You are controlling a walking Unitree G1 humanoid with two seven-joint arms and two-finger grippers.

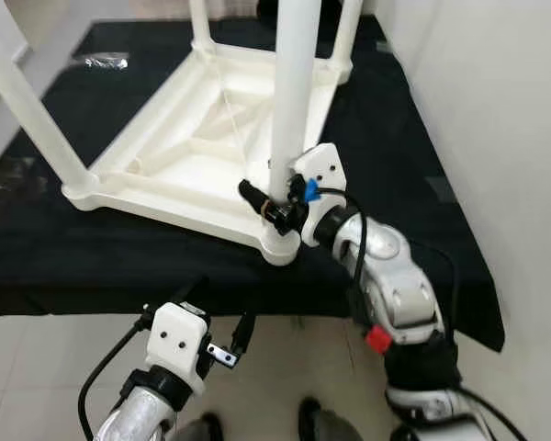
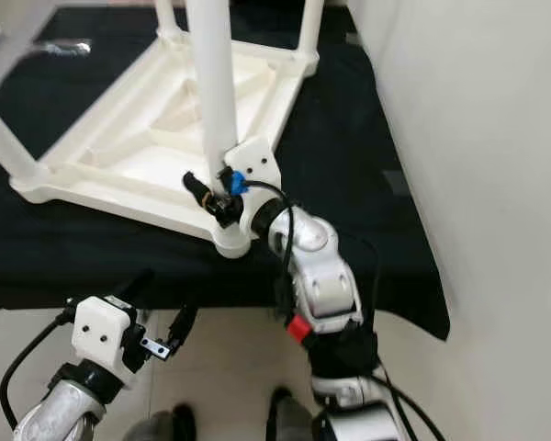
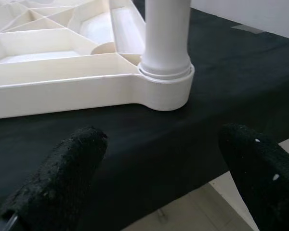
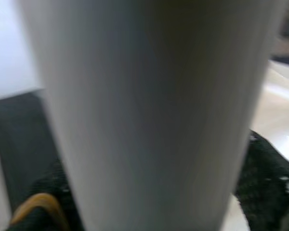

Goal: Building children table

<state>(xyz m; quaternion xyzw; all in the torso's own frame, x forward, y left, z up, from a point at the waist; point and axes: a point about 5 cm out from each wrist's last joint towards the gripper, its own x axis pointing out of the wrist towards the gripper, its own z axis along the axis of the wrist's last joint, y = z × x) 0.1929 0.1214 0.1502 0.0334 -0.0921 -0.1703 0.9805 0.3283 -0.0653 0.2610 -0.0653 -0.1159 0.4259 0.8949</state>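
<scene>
One right gripper (image 1: 274,197) around table leg (image 1: 289,101).

A big black cloth (image 1: 413,156) covers the low desk, and its front edge hangs down toward the floor. The cloth has soft folds and a few pale, shiny patches where light falls on it. Below it lies a smooth floor of pale cream tiles (image 1: 64,354) with thin lines between them. On the right side stands a plain white wall (image 1: 496,110), very close to the cloth's edge. A small piece of clear crinkly plastic (image 1: 106,62) lies far back on the cloth, near the left. More pale floor (image 1: 0,115) shows past the cloth's left edge. The light is bright and even.
</scene>
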